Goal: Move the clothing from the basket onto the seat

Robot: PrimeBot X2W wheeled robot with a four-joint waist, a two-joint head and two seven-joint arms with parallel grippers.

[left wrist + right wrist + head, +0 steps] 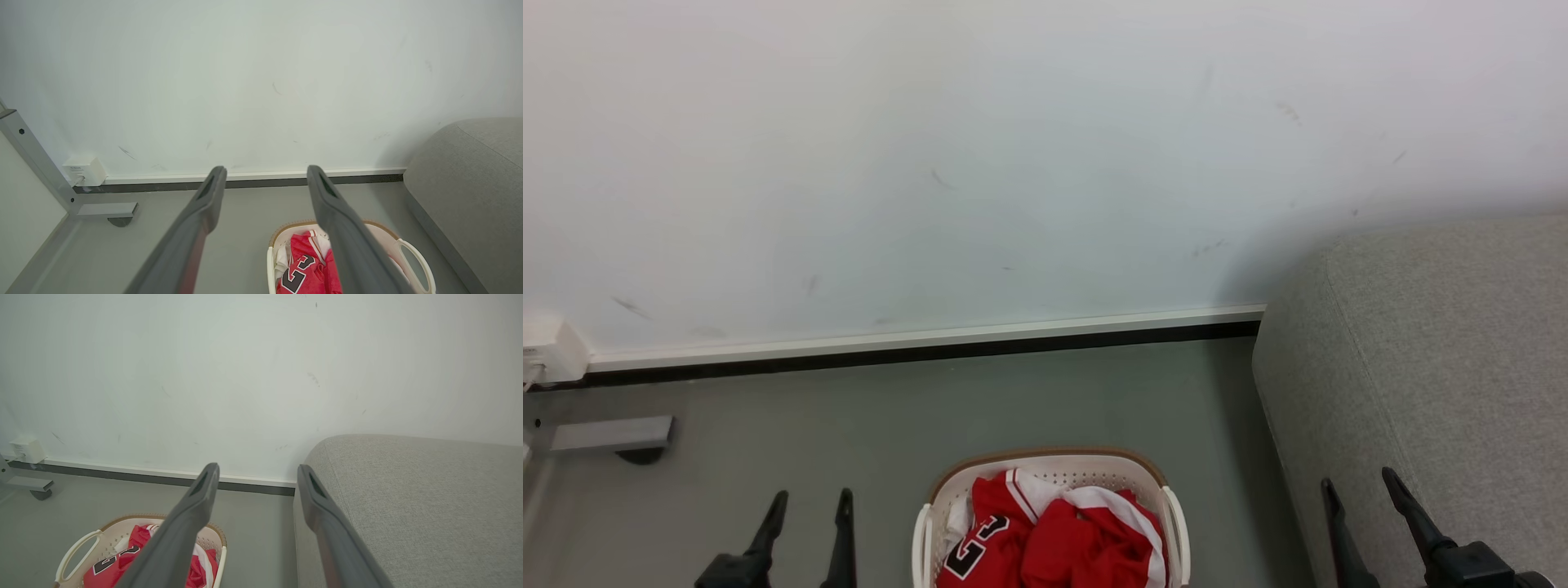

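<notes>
- The basket (1045,453), cream-white with perforated walls and a brown rim, stands on the grey floor (849,408). The bottom edge of the head view cuts off its near end.
- The clothing (1086,547) lies bunched inside the basket as a heap of red cloth with white trim and stripes.
- On the basket's left side a jersey (988,535) faces up, showing black numerals outlined in white.
- A bit of white cloth (958,523) sits against the basket's left inner wall. It may be part of a red garment or a separate piece; the folds hide which.
- The seat (1437,367), a large grey fabric sofa with rounded edges, stands to the right of the basket. A strip of floor lies between them, and the sofa's surface is bare where it shows.
- The left fingers (768,527) are to the left of the basket, over the floor. They are spread wide apart and empty, with tips pointing toward the wall (1013,163).
- The right fingers (1417,514) are to the right of the basket, in front of the seat's near corner. They are also spread wide and hold nothing.
- Behind the basket the pale, lightly scuffed wall meets the floor at a white baseboard (931,336) with a dark strip under it.
- Well to the left of the basket a small white box (551,347) sits at the foot of the wall. A grey metal bar (609,433) lies just below it, over a dark wheel.
</notes>
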